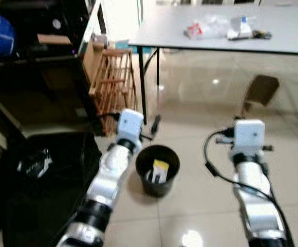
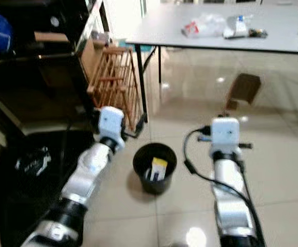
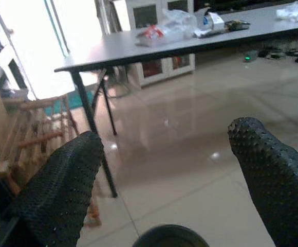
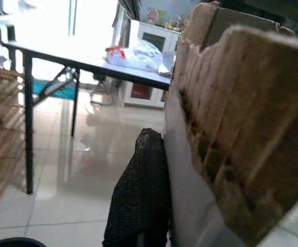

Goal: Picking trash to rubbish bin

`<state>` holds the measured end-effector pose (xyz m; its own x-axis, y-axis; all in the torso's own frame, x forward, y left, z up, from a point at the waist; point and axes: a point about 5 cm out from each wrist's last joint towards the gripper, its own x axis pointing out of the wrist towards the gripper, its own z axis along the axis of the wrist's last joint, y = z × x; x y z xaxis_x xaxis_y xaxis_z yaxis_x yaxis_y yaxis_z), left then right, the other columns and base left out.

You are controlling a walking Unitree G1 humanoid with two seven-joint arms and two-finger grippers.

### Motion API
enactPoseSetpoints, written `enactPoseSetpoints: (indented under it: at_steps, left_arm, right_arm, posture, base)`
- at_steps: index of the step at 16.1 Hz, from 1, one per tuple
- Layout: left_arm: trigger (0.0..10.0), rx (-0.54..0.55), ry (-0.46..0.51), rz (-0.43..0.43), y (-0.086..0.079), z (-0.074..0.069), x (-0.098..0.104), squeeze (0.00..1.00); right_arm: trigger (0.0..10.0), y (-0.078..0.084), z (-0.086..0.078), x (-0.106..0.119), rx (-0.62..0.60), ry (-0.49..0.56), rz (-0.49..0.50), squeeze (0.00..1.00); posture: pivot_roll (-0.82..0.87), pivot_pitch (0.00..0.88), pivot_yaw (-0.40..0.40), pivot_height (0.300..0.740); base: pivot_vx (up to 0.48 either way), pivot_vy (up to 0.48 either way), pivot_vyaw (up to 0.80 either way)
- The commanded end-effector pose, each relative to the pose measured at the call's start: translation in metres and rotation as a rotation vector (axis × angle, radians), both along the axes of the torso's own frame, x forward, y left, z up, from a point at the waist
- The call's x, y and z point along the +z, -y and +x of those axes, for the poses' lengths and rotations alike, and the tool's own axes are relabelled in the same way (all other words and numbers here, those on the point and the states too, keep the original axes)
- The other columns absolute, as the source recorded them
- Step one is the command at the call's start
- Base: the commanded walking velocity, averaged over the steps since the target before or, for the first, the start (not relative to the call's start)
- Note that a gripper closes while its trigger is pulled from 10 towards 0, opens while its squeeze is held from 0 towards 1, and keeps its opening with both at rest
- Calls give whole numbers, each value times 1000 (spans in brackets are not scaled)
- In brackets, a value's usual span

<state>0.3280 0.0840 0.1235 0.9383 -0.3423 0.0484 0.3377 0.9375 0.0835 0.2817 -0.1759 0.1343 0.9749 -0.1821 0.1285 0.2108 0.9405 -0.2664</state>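
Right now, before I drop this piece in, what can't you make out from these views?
- Cardboard piece in the right end effector: cropped by the right wrist view's edges; second finger hidden behind it.
- Rubbish bin: a yellow-and-white item inside, too blurred to identify.
- Trash on the table: wrappers too small and blurred to name.
- Left end effector: open, finger bases cut off by the wrist view's lower edge.

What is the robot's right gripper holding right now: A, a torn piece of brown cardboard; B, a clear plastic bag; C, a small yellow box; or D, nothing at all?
A: in the right wrist view a torn piece of brown cardboard sits pinched against the black finger of the right gripper, and the head views show the cardboard raised beyond that arm.
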Motion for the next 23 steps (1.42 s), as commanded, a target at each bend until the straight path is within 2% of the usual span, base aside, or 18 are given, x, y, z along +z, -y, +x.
enactPoseSetpoints:
  at_steps: [1, 9, 12, 15, 19, 23]
  left_arm:
    - [10000, 2, 1, -4, -1, 1, 1, 0]
    - [10000, 3, 7, -13, 0, 1, 2, 0]
    - [10000, -37, 21, -31, 2, -1, 5, 0]
    - [10000, -32, 19, -31, 1, -1, 5, 0]
    - [10000, -29, 21, -33, 1, 0, 5, 0]
    - [10000, -30, 22, -39, 2, 0, 5, 0]
  right_arm:
    - [10000, 1, 1, 2, -3, 2, -4, 0]
    - [10000, 0, 2, 1, 3, -2, -2, 0]
    - [10000, -1, 2, 1, 3, 0, 2, 0]
    - [10000, 0, 1, -1, -7, -10, 31, 0]
    - [10000, 1, 2, -1, -9, -12, 36, 0]
    - [10000, 1, 2, -2, -10, -13, 36, 0]
  posture:
    - [-108, 39, 88, 740]
    - [-105, 41, 88, 740]
    - [-105, 41, 88, 740]
    - [-105, 42, 92, 740]
    - [-106, 43, 93, 740]
    - [-106, 43, 93, 740]
  base:
    - [0, 0, 0]
    - [0, 0, 0]
    - [0, 0, 0]
    - [0, 0, 0]
    - [0, 0, -631]
    - [0, 0, 0]
